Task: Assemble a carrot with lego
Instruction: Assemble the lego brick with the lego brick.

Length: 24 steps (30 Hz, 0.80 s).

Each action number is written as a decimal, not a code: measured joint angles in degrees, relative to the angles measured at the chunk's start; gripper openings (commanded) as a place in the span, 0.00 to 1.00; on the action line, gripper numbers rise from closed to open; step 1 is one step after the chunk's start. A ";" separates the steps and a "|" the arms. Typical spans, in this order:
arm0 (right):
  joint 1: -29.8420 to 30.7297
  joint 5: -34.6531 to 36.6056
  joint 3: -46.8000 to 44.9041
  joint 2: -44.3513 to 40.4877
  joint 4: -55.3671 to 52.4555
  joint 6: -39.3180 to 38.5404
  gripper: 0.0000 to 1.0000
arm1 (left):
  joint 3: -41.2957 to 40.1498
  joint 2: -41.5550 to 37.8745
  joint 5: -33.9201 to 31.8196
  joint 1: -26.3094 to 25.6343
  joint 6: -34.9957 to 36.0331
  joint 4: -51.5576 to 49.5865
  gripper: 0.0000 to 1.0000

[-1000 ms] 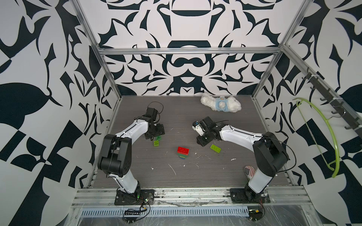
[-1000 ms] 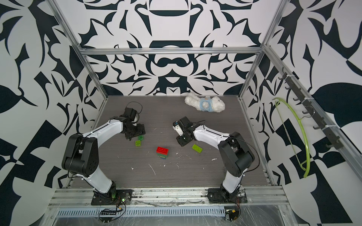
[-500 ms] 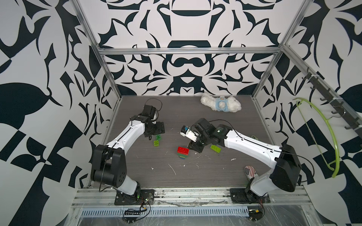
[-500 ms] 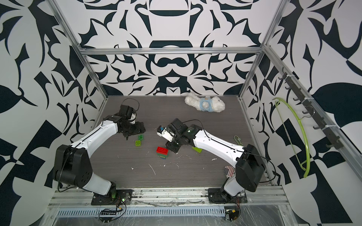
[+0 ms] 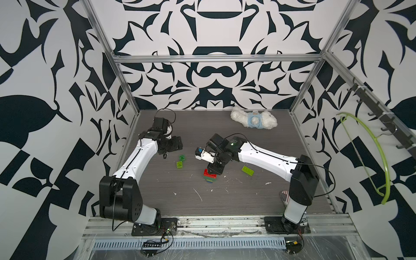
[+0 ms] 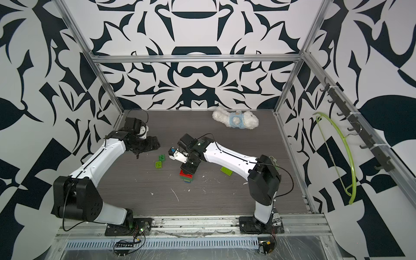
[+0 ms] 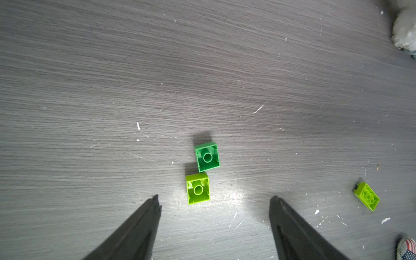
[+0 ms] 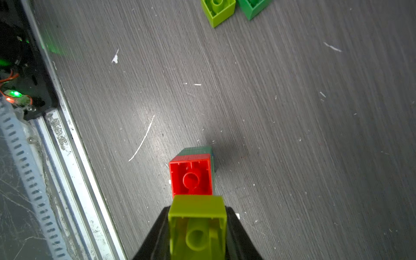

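The carrot [image 5: 210, 176], a short stack with a red brick [image 8: 191, 177] on top of dark green and blue layers, stands mid-table [image 5: 247, 202]. At its far edge the right gripper [image 8: 198, 211] is clenched on a lime brick [image 8: 197, 227]. I cannot tell whether that brick touches the stack. Toward the left arm from the stack lie a lime square brick [image 7: 198, 188] and a dark green square brick [image 7: 207, 157], just beside each other and hollow side up. The left gripper [image 7: 215, 199] is near them, its jaws wide and empty. An oblong lime brick [image 5: 247, 170] lies near the stack's opposite side.
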 measured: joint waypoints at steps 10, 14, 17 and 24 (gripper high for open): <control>1.57 2.01 0.94 1.05 -1.70 -0.81 0.32 | -1.22 -0.79 -0.04 0.61 0.42 0.26 0.84; 1.92 2.62 1.01 1.07 -1.99 -0.85 0.32 | -1.22 -0.79 -0.02 0.61 0.55 0.28 0.84; 2.10 3.13 1.16 1.07 -2.10 -0.85 0.31 | -1.22 -0.79 0.02 0.61 0.55 0.28 0.84; 2.16 4.00 1.51 1.09 -2.10 -0.85 0.31 | -1.22 -0.83 0.02 0.61 0.57 0.28 0.84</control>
